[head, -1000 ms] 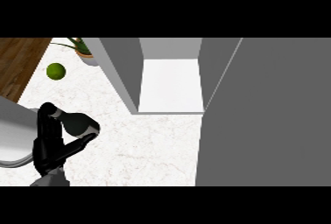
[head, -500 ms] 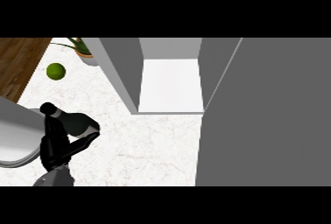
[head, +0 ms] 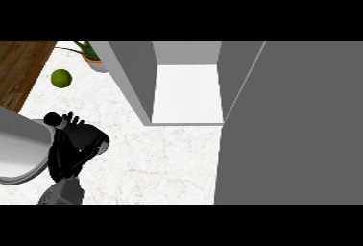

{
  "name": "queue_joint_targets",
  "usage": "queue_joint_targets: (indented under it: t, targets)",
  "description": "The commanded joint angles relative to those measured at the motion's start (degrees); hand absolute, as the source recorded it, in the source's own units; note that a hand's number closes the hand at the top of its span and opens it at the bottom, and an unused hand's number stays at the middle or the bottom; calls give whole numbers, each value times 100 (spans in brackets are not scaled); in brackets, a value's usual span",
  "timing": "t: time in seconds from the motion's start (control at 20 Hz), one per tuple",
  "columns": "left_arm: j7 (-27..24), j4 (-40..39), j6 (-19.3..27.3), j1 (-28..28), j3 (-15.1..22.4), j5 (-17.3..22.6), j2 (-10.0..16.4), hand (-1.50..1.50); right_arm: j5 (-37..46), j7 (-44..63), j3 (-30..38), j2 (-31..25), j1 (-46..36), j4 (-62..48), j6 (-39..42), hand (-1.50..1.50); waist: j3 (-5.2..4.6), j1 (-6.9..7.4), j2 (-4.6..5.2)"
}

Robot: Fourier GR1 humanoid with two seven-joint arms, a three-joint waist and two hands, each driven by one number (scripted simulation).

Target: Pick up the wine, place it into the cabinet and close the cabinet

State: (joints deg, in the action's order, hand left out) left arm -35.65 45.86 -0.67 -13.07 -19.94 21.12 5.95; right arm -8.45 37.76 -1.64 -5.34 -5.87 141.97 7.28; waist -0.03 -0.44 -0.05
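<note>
The wine (head: 52, 118) is sitting in the left hand (head: 81, 141), low at the left of the counter. Its dark round top and much of its dark body are showing. The black fingers are spread open by its top. The bottle top is staying in almost the same spot as a moment ago, but the grey forearm (head: 64, 192) is now showing more at the bottom. The pale round shape (head: 18, 149) beside the hand is looking bigger than before.

The hand is hanging over a white counter (head: 156, 163) with tiny grey speckles. Ahead, the cabinet (head: 186, 91) is standing open, with grey walls and a smooth white floor inside. Its flat grey door (head: 291, 125) is filling the right side. Far back, a round green fruit (head: 61, 78) and a potted plant (head: 92, 56) are sitting near a brown wooden strip (head: 21, 67).
</note>
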Motion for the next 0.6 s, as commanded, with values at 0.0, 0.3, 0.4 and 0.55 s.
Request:
queue_joint_targets:
  t: [0.0,0.3,0.4,0.55]
  targets:
    - [-208,-267,-185,-330,121,27,-211,150,-848,402,453,-149,-63,632,-33,-150,0,-29,3]
    - [-758,-877,-609,-217,290,-311,91,150,-792,73,337,-22,284,597,161,-150,2,-33,10]
    - [-640,-739,-44,-533,446,-657,246,150,-533,68,190,70,160,489,48,-150,2,-42,10]
    - [-1166,-749,338,-276,628,-1028,120,150,-857,-165,453,-23,264,274,293,-150,6,-28,10]
